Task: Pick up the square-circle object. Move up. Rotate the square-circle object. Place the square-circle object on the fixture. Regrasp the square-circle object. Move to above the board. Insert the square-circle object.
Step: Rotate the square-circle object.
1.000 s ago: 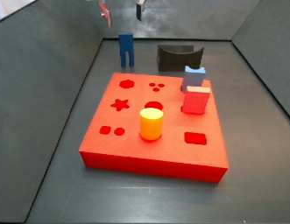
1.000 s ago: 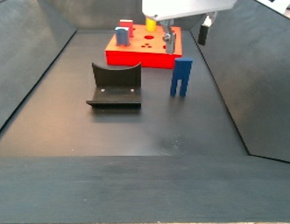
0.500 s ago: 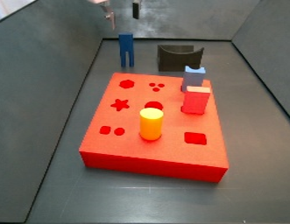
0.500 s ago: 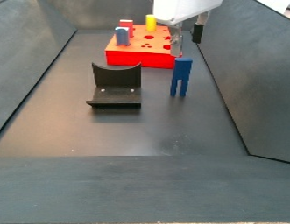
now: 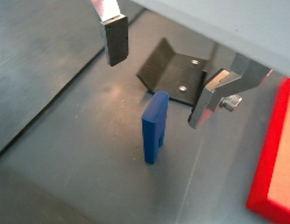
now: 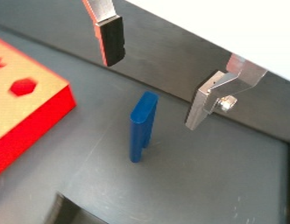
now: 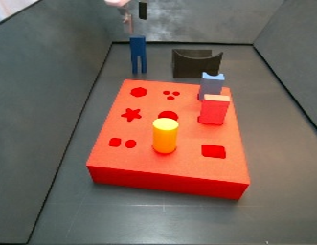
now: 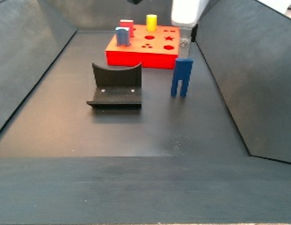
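The dark-blue square-circle object stands upright on the floor in both side views (image 7: 138, 54) (image 8: 180, 76) and in both wrist views (image 5: 154, 127) (image 6: 141, 126). My gripper (image 5: 159, 70) (image 6: 158, 74) is open and empty above it, with the piece below the gap between the fingers; in a side view (image 7: 132, 8) it sits at the frame's top edge. The dark fixture (image 7: 192, 63) (image 8: 116, 86) (image 5: 173, 68) stands on the floor beside the piece. The red board (image 7: 171, 139) (image 8: 149, 47) lies flat with shaped holes in its top.
A yellow cylinder (image 7: 165, 135), a red block and a light-blue block stand on the board. Grey walls enclose the floor on both sides and at the back. The board's edge shows in both wrist views (image 5: 273, 157) (image 6: 24, 114).
The gripper has turned in place above the blue piece, still open and empty. The piece, the fixture and the board have not moved.
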{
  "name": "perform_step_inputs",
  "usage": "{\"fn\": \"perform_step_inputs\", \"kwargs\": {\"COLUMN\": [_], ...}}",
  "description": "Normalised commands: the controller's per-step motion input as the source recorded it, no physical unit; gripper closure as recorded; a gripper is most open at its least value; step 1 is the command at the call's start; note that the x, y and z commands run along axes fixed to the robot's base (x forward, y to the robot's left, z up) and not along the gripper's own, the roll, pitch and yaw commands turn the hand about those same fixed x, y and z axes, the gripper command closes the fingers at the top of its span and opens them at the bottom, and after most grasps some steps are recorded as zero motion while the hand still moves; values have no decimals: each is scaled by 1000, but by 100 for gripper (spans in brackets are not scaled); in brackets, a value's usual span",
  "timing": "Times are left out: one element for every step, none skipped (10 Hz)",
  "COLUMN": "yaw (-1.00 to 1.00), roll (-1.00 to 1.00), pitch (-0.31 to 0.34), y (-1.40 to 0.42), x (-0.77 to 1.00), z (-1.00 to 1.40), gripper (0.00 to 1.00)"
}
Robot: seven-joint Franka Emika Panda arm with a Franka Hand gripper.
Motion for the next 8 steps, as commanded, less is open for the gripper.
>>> {"fn": "perform_step_inputs", "kwargs": {"yaw": [1000, 1000, 1000, 1000, 1000, 1000, 1000, 1000], "roll": [-22, -23, -24, -25, -26, -27, -28, -30], "pitch": [3, 3, 3, 3, 3, 3, 3, 4], "y": [-4, -4, -4, -4, -4, -4, -4, -4], "x": [38, 38, 38, 38, 38, 38, 38, 38], "z": [-22, -22, -22, -22, -22, -22, -22, -21], "gripper": [0, 0, 0, 0, 0, 0, 0, 0]}}
